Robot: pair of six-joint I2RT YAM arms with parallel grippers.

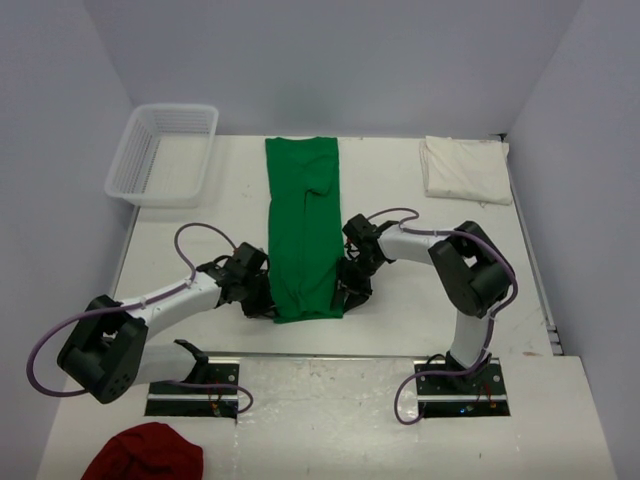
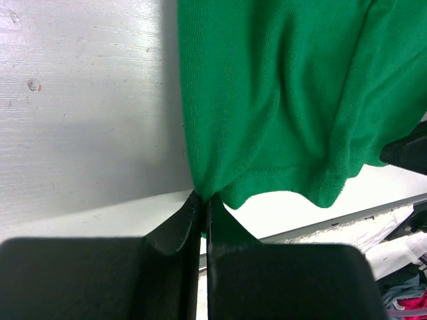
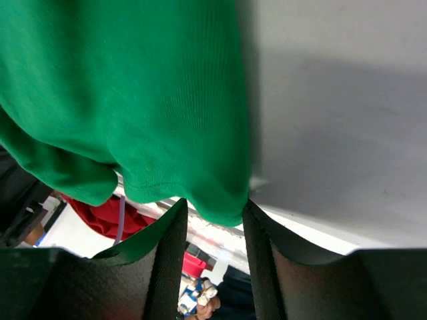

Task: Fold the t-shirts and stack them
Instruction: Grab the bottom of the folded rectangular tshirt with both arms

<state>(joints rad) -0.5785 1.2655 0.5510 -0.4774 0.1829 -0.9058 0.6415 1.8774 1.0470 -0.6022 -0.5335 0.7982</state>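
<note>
The bright green t-shirt (image 1: 305, 230) lies as a long narrow strip down the middle of the table, and both grippers are at its near end. My left gripper (image 1: 262, 304) is shut on the near left corner; in the left wrist view the green cloth (image 2: 287, 100) is pinched at the fingertips (image 2: 203, 199) and lifted. My right gripper (image 1: 348, 290) is at the near right corner, jaws apart. There the green hem (image 3: 133, 100) hangs between the fingertips (image 3: 212, 210) without being pinched. The cream-white t-shirt (image 1: 463, 168) lies folded at the far right corner.
A clear plastic basket (image 1: 165, 150) stands at the far left corner. A dark red cloth (image 1: 145, 455) lies on the near left, in front of the arm bases. Walls close in the table at the back and on both sides.
</note>
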